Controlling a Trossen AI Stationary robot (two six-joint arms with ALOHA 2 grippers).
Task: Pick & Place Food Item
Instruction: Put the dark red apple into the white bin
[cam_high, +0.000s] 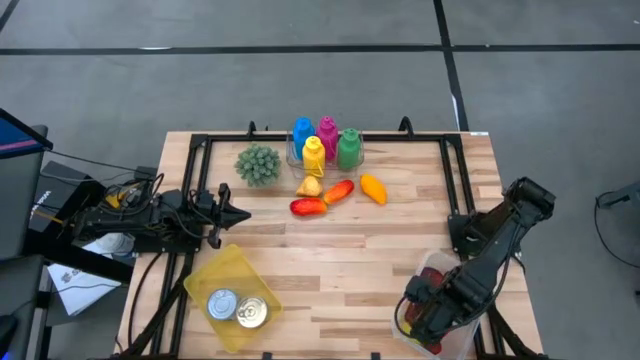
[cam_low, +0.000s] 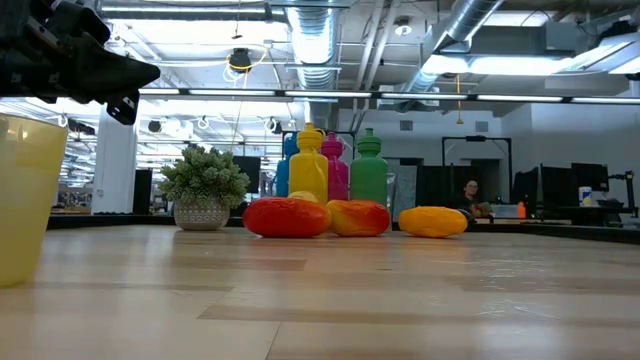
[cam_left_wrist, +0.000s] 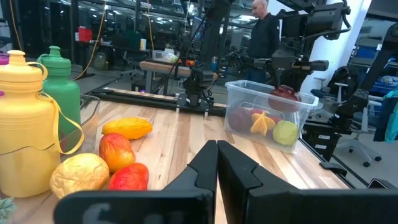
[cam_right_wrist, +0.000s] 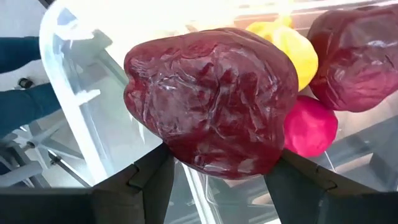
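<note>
Your right gripper (cam_right_wrist: 214, 171) pinched the dark red pepper (cam_right_wrist: 211, 99) just above the clear bin (cam_high: 432, 268) at the table's near right, apparently so it dropped among the food already inside, while your left gripper (cam_left_wrist: 217, 163), fingers pressed together, waited at the left.

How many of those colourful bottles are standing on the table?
4, clustered at the table's far edge: blue bottle, pink bottle, green bottle and yellow bottle in front. None seems hidden.
</note>
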